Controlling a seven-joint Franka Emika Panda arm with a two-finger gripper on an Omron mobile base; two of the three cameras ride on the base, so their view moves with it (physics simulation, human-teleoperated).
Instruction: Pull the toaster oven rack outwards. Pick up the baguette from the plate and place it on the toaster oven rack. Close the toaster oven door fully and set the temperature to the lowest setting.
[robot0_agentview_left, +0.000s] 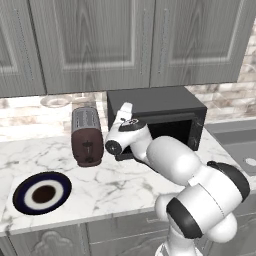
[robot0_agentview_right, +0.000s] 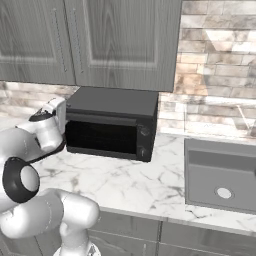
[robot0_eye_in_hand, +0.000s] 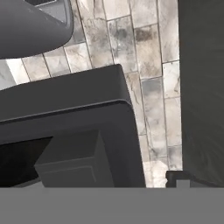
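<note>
The black toaster oven (robot0_agentview_left: 155, 100) stands at the back of the counter. Its glass-windowed door (robot0_agentview_right: 102, 137) is upright against its front, so the rack and the baguette are hidden. The navy plate (robot0_agentview_left: 20, 197), near the front left edge, has nothing on it. My gripper (robot0_agentview_left: 125, 111) hovers at the oven's upper left front corner (robot0_agentview_right: 59, 112). In the hand view that corner (robot0_eye_in_hand: 65, 100) is close ahead. One fingertip (robot0_eye_in_hand: 177, 178) shows far off to the side, so the jaws stand wide with nothing gripped between them.
A maroon-and-silver slot toaster (robot0_agentview_left: 86, 135) stands just left of the oven. Two knobs (robot0_agentview_right: 144, 132) sit on the oven's right strip. A sink (robot0_agentview_right: 220, 175) lies to the right. Wall cabinets (robot0_agentview_left: 125, 40) hang above, against the tiled backsplash.
</note>
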